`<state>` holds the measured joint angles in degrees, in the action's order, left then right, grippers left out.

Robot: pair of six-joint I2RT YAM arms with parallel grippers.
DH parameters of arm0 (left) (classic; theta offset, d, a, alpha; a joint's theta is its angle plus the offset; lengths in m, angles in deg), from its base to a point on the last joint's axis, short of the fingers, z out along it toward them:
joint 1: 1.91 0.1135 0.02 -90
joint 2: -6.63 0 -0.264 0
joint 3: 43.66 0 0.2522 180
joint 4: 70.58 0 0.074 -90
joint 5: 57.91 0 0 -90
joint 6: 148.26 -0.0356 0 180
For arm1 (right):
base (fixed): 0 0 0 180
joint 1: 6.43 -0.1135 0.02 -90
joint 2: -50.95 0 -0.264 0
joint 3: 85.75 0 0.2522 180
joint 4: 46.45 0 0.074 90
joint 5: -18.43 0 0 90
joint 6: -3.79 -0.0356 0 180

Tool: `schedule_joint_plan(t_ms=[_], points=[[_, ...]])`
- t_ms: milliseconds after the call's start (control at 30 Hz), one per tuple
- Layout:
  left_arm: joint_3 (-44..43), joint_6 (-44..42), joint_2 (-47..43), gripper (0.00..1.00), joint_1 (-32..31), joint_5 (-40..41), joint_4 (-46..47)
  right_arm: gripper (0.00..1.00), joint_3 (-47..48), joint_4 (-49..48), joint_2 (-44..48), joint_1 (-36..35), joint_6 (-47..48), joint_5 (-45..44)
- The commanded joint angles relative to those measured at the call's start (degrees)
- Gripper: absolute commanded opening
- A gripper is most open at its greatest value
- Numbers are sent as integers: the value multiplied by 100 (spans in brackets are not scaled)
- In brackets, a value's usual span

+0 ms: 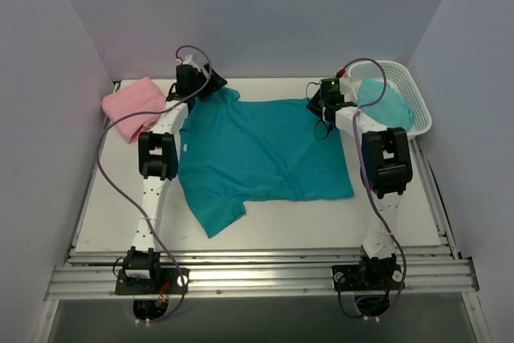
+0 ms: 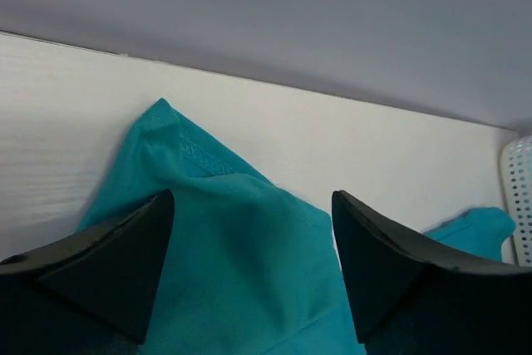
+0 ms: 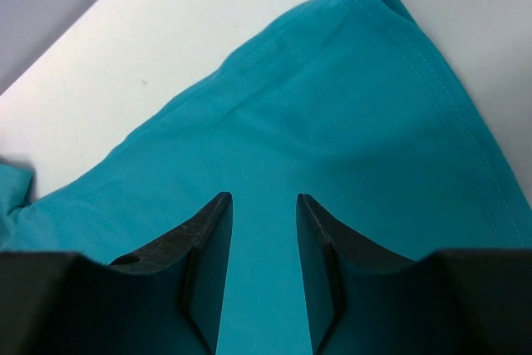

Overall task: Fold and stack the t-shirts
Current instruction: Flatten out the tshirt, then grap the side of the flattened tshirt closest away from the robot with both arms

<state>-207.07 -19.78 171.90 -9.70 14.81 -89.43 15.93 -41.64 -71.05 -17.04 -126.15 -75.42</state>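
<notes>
A deep teal t-shirt [image 1: 265, 150] lies spread flat on the white table, one sleeve pointing toward the near edge. At its far left corner, my left gripper [image 1: 213, 83] hangs over the cloth. In the left wrist view that gripper [image 2: 253, 205] is wide open above a raised fold of the teal shirt [image 2: 241, 263]. My right gripper [image 1: 318, 105] sits at the shirt's far right corner. Its wrist view shows the gripper [image 3: 264, 201] open, with the flat teal cloth [image 3: 332, 106] beneath it. A light pink t-shirt [image 1: 132, 108] lies bunched at the far left.
A white perforated basket [image 1: 419, 114] stands at the back right with a pale aqua cloth [image 1: 385, 102] in it; its rim [image 2: 519, 197] shows in the left wrist view. Grey walls close in the back and sides. A metal rail runs along the near edge.
</notes>
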Motion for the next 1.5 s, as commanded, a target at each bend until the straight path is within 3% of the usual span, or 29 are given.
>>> schedule_joint_plan(t_ms=[0, 167, 267, 300, 367, 400, 433, 500, 533, 600, 700, 733, 800, 867, 900, 967, 1000, 1100, 1167, 1200, 1267, 1300, 1333, 1367, 1433, 1467], points=[[760, -51, -1153, 87, 120, -153, 1288, 33, -213, -54, 667, -248, 224, -378], [1042, -156, -2498, 94, 129, -56, 994, 33, -494, 42, 1097, -476, 224, -493], [1830, -166, -3542, 95, 111, 171, 798, 33, -731, 121, 1562, -643, 189, -625], [2799, -130, -4268, 95, 85, 224, 946, 34, -793, 156, 1704, -687, 180, -677], [3972, -156, -5071, 95, 15, 574, 1166, 34, -908, 349, 2072, -784, 197, -721], [4570, -235, -5910, 95, -125, 803, 1211, 34, -1030, 428, 2205, -880, 215, -730], [5715, -314, -6310, 94, -222, 1101, 1168, 34, -1110, 664, 2319, -925, 232, -730], [6759, -394, -7493, 94, -468, 2024, 966, 34, -1494, 868, 2750, -978, 189, -731], [7660, -394, -7831, 93, -739, 2244, 870, 36, -1680, 1173, 2925, -995, 154, -783], [8465, -210, -8508, 91, -1169, 2893, 518, 37, -2119, 1395, 3566, -1030, 31, -879], [9767, 159, -9808, 90, -2390, 3998, -148, 38, -3085, 1896, 4681, -1127, -40, -1073], [10040, 447, -9969, 90, -3125, 4309, -290, 36, -3558, 2115, 5337, -1119, -57, -1091], [10629, 1018, -10329, 89, -3797, 5115, -1097, 33, -4017, 2353, 6052, -1127, -75, -1100], [11303, 2072, -10662, 89, -4658, 5374, -1696, 35, -4563, 2459, 7011, -1119, -5, -600], [11534, 2833, -10795, 89, -4905, 5514, -1837, 52, -4686, 2694, 7310, -1127, 48, -459], [12122, 3418, -11111, 87, -5591, 5586, -2031, 88, -4968, 2959, 8031, -1153, -82, -57], [12247, 3960, -11200, 86, -5810, 5734, -2145, 99, -5099, 2943, 8390, -1154, -232, 207], [12442, 4946, -11359, 86, -6541, 6069, -3058, 100, -5565, 2795, 8744, -1171, -777, 806], [12442, 5055, -11359, 86, -6761, 6262, -3358, 100, -5541, 2880, 8772, -1180, -796, 564], [12416, 4751, -11359, 86, -6823, 6333, -3298, 100, -5436, 3195, 8711, -1189, -743, -152], [12346, 4372, -11272, 88, -6955, 6596, -2930, 100, -5033, 3373, 8482, -1189, -497, -623], [12232, 3743, -11210, 89, -7016, 6640, -2746, 98, -4987, 3304, 8325, -1198, -540, -616], [12179, 3424, -11158, 99, -7034, 6702, -2309, 92, -4969, 3103, 8245, -1215, -428, -555], [12161, 3194, -11044, 94, -7034, 6824, -2061, 90, -4969, 2936, 8157, -1241, -479, -607], [12344, 2789, -11025, 94, -7034, 6991, -1046, 93, -5144, 2357, 7841, -1242, -716, -618], [12502, 2675, -11077, 94, -7034, 7019, -612, 97, -5319, 1388, 7736, -1233, -699, -294]])
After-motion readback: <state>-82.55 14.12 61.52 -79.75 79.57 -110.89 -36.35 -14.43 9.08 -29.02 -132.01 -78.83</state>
